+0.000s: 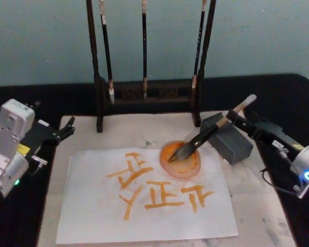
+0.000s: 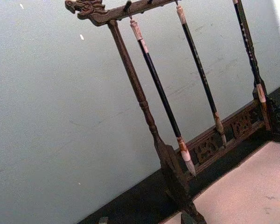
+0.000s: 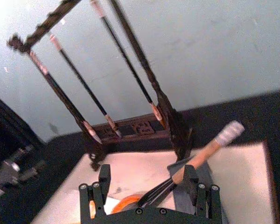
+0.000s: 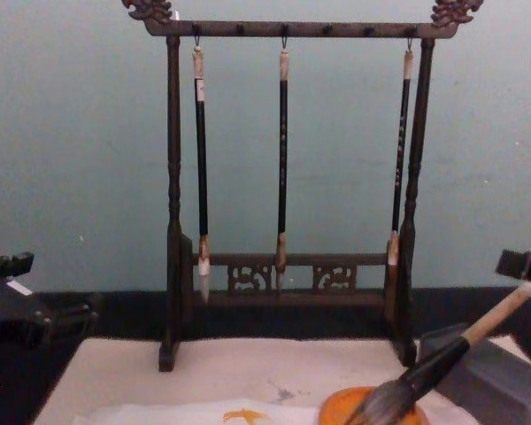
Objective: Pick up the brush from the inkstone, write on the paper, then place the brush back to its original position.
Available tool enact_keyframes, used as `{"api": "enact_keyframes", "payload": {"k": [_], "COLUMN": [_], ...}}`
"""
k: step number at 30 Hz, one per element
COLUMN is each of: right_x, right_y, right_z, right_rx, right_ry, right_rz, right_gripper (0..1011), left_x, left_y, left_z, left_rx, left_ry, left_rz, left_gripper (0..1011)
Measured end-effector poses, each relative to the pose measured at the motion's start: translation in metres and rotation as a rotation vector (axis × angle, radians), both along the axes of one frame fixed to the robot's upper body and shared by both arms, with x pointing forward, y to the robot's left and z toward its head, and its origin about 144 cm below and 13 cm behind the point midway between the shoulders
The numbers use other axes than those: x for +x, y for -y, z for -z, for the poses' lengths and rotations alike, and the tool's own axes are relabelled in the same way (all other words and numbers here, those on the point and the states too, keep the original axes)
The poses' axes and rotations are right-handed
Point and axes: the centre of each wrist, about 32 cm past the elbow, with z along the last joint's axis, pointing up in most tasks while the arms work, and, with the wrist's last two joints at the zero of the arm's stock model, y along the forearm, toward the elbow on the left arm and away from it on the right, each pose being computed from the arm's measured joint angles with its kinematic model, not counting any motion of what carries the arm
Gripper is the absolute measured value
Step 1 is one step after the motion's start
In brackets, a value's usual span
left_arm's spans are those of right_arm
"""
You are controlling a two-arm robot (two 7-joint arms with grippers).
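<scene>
Brush resting across inkstone and orange dish; right jaws apart short of its handle.

The brush (image 1: pixel 216 130) lies tilted, handle beyond the right jaws (image 3: pixel 149 186) without visible contact; bristles ahead of the jaws in the orange dish (image 1: pixel 181 160), on the paper (image 1: pixel 144 206); grey inkstone (image 1: pixel 227 139) under the handle; left jaws (image 1: pixel 67 127) well apart from it, parked at the surface edge, state undetermined.
</scene>
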Motion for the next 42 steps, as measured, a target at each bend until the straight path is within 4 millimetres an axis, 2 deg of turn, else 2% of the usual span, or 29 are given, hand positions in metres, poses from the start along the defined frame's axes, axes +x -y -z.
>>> {"api": "enact_keyframes", "payload": {"k": [9,23,28,42], "right_x": [0.005,0.014,0.016,0.015], "right_y": [-0.029,-0.047,-0.050,-0.049], "right_z": [0.005,0.027,0.031,0.030], "right_rx": [-0.321,-0.616,-0.661,-0.650], "right_ry": [0.185,0.345,0.364,0.359], "right_rz": [0.014,0.067,0.084,0.080], "right_gripper": [1000,1000,1000,1000], "left_x": [0.000,0.000,0.000,0.000], "left_y": [0.000,0.000,0.000,0.000], "left_z": [0.000,0.000,0.000,0.000], "left_rx": [0.000,0.000,0.000,0.000], "left_ry": [0.000,0.000,0.000,0.000], "left_rz": [0.000,0.000,0.000,0.000], "left_gripper": [1010,1010,1010,1010]}}
